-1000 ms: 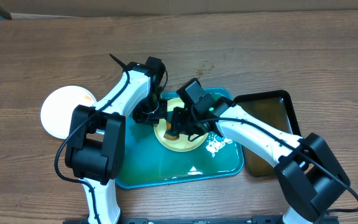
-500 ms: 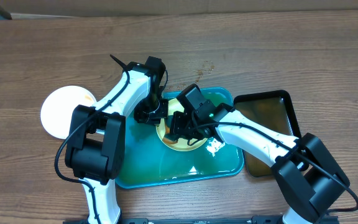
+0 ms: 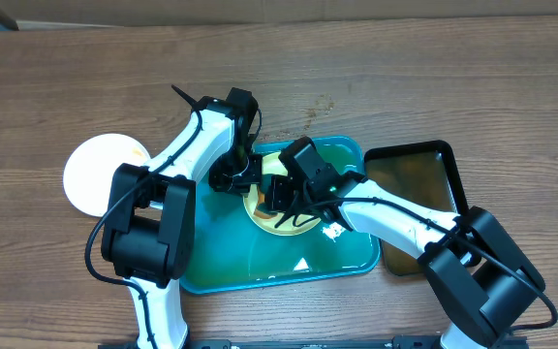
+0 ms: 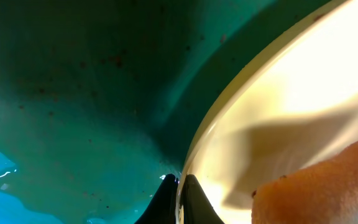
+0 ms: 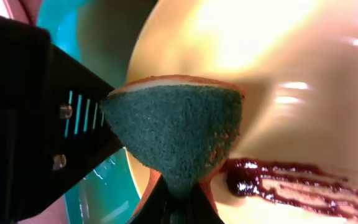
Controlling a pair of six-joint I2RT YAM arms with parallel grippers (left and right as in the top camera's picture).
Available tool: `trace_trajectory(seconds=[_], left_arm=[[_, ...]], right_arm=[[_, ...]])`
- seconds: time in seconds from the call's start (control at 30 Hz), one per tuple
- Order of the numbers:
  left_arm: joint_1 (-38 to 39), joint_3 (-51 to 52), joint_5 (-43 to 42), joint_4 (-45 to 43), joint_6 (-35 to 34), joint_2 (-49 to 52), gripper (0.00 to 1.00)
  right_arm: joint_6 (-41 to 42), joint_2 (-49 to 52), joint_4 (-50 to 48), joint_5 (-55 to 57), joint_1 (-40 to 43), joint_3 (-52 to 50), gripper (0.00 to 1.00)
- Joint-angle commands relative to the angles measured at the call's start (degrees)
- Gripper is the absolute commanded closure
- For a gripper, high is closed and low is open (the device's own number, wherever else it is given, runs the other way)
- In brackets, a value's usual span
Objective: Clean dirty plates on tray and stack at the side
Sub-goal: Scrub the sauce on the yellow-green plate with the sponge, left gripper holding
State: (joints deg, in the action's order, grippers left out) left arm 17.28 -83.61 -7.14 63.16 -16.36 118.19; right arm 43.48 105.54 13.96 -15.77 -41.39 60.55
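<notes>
The left tool (image 4: 179, 194) is pinched together on the rim of the pale plate (image 5: 303, 81), 1 finger on each side of the edge. The right tool (image 5: 178, 198) is clamped on a folded sponge (image 5: 173, 134), whose green scouring face is turned away from the plate. The plate sits in the upper middle of the teal tray (image 3: 260, 267), between the 2 arms.

A dark brown smear (image 5: 278, 183) lies on the plate just right of the sponge, so the scrubbing looks unfinished. The main risk is the wet rim slipping out of the thin pinch if the sponge pushes hard sideways. The plate could then skid across the sudsy tray or tip against its raised edge. The sponge is held only by its lower edge and could twist or pull free on a firm stroke.

The 2 wrists crowd close over the plate in the overhead view, leaving little room for a wide wipe without them knocking together. A white plate (image 3: 95, 174) rests on the tabletop (image 3: 405, 78) at the left, well clear. A black tray (image 3: 424, 170) of brownish liquid sits just right of the teal one, under the right arm.
</notes>
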Motion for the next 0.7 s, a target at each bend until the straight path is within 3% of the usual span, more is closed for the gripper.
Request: trace_trajectory(seconds=[0.0, 0.67], left_arm=[[0.39, 0.74, -0.39, -0.07, -0.57, -0.55, 0.96], [0.39, 0.74, -0.39, -0.20, -0.59, -0.55, 0.96]], right_arm=[[-3.80, 0.04, -1.11, 0.72, -0.20, -0.48, 0.96], [-3.89, 4.92, -4.59, 1.66, -1.03, -0.50, 0.96]])
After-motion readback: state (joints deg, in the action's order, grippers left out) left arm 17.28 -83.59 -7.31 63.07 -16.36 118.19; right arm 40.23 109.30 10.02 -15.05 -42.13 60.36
